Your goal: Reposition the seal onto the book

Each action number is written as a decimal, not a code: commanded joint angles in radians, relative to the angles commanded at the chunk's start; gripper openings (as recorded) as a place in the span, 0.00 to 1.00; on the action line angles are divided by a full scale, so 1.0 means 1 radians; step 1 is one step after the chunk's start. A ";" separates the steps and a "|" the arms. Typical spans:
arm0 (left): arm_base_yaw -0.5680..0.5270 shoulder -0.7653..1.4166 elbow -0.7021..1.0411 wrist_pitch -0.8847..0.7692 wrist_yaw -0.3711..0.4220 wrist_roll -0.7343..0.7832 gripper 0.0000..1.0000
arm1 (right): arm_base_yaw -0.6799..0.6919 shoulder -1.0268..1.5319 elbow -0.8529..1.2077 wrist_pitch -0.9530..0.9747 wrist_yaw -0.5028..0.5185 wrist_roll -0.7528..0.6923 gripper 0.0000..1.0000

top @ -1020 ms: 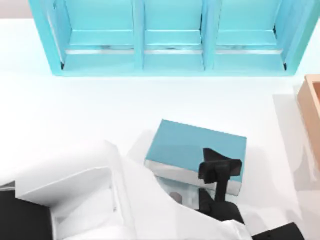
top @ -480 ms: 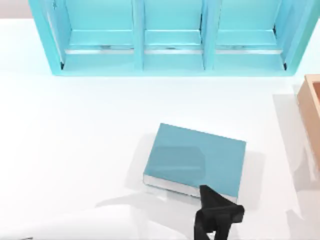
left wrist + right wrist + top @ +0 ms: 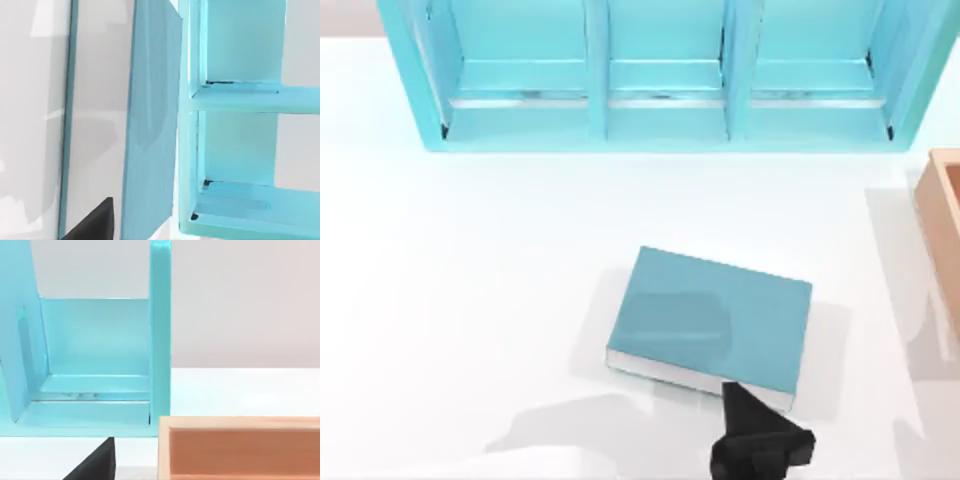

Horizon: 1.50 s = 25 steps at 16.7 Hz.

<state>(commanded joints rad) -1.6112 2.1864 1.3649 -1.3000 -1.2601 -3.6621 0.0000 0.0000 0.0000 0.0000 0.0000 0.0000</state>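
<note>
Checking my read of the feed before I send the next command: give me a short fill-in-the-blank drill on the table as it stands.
The shelf unit shows ___ compartments in the top view.
The wooden box sits at the ___ edge of the table.
The left gripper is beside the near corner of the ___.
Missing words: three; right; book.

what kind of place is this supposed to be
Probably a rendered tabletop workspace styled like a study or office desk, not a real room. A plain white table carries a light-blue shelf unit with open compartments, a teal book lying flat, and a wooden box at the table's right edge.
</note>
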 joint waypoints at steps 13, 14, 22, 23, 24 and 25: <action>0.355 -0.469 -0.349 0.389 0.178 0.669 1.00 | 0.000 0.000 0.000 0.000 0.000 0.000 1.00; 0.412 -0.541 -0.405 0.441 0.217 0.793 1.00 | 0.000 0.000 0.000 0.000 0.000 0.000 1.00; 0.911 -1.162 -0.880 0.835 0.607 1.983 1.00 | 0.000 0.000 0.000 0.000 0.000 0.000 1.00; 0.973 -1.242 -0.936 0.878 0.661 2.141 1.00 | 0.000 0.000 0.000 0.000 0.000 0.000 1.00; 1.035 -1.322 -0.990 0.920 0.715 2.296 1.00 | 0.000 0.000 0.000 0.000 0.000 0.000 1.00; 1.095 -1.401 -1.042 0.960 0.768 2.449 1.00 | 0.000 0.000 0.000 0.000 0.000 0.000 1.00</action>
<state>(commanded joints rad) -0.5166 0.7858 0.3230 -0.3402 -0.4920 -1.2130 0.0000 0.0000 0.0000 0.0000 0.0000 0.0000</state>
